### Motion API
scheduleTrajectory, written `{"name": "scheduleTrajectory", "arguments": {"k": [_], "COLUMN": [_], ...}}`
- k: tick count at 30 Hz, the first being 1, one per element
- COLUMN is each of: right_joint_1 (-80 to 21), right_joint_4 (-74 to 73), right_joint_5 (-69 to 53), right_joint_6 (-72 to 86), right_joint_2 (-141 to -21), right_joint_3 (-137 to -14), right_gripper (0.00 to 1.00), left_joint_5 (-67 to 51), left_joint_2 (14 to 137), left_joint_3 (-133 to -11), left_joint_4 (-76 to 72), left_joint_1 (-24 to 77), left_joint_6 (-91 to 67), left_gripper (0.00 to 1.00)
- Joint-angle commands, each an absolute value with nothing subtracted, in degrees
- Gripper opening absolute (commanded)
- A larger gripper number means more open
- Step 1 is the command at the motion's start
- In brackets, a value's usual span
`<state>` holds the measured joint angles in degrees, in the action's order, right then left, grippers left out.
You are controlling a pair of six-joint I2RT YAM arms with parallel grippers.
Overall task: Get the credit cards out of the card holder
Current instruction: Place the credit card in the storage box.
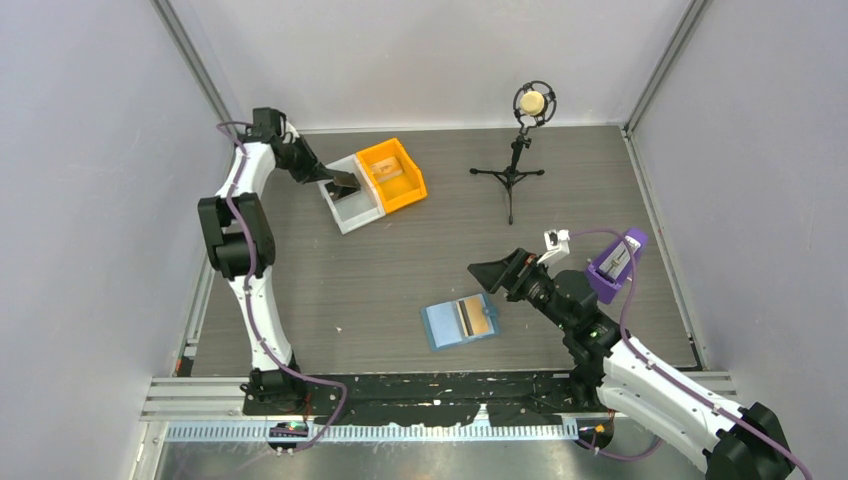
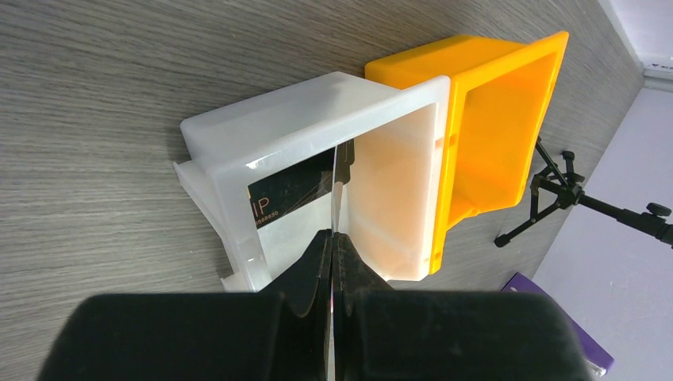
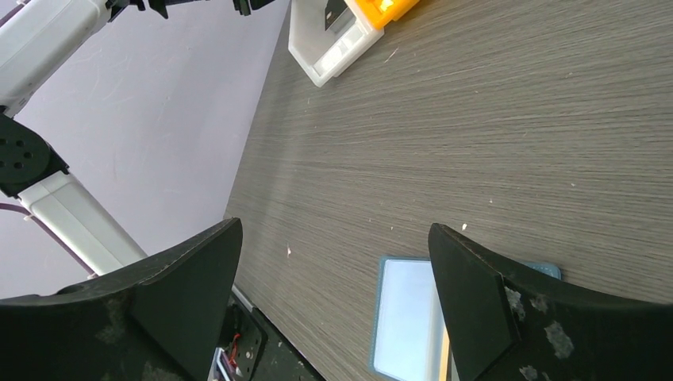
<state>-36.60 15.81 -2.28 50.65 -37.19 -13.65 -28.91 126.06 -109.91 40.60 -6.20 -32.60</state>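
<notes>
The light-blue card holder (image 1: pixel 445 325) lies open on the table at centre front, with a tan card (image 1: pixel 480 316) in its right half. My left gripper (image 1: pixel 345 183) is at the back left over the white bin (image 1: pixel 352 212). In the left wrist view it (image 2: pixel 333 234) is shut on a thin card (image 2: pixel 340 178) seen edge-on, and a black face with pale lettering (image 2: pixel 290 193) shows beside it inside the bin (image 2: pixel 270 127). My right gripper (image 1: pixel 497 272) is open and empty, just above and behind the holder. In the right wrist view (image 3: pixel 335 226) the holder (image 3: pixel 409 317) lies below its right finger.
An orange bin (image 1: pixel 395 175) stands against the white bin's right side and also shows in the left wrist view (image 2: pixel 492 95). A microphone on a tripod (image 1: pixel 515 160) stands at the back centre. A purple stand (image 1: pixel 613 265) sits at the right, near the right arm.
</notes>
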Motion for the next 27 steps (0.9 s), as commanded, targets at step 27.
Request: {"name": "scheduleTrajectory", "arguments": {"k": [27], "right_joint_1": [-36.65], "right_joint_4": [11.01], "right_joint_5": [3.16], "right_joint_6": [45.26], "right_joint_2": [-33.62], "right_joint_3": [-17.81], "right_gripper": [0.95], "left_joint_5": [-26.65], "left_joint_2": [124.67], "left_joint_3": [-112.55], "left_joint_4": [39.28], "left_joint_1": [-6.97], "left_joint_6": [-33.84], "left_gripper": [0.26]}}
